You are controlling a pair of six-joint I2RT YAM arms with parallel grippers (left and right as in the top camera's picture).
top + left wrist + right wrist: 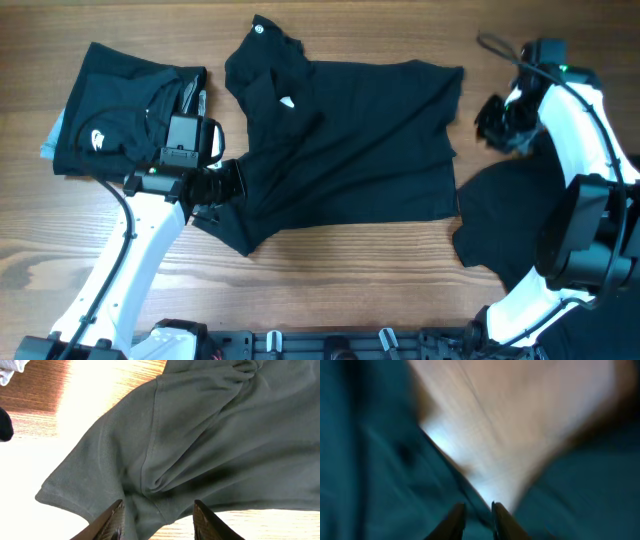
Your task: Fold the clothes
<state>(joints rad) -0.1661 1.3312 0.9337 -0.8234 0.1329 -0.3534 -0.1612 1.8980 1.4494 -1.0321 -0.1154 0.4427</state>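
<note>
A black short-sleeved cloth shirt [360, 140] lies spread, a bit rumpled, in the middle of the brown wooden table [330, 280]. A folded black garment with a white logo [110, 125] sits to its left and another black garment [500, 220] waits at the right. The left arm's [150, 225] jaws stand released, astride the shirt's near sleeve [100, 480]. The right arm's [580, 130] jaws hang just off the far edge; its view is blurred, but they are slightly open. The fold looks barely begun. Next, I'd judge, the left jaws must pinch the sleeve and carry it inward.
</note>
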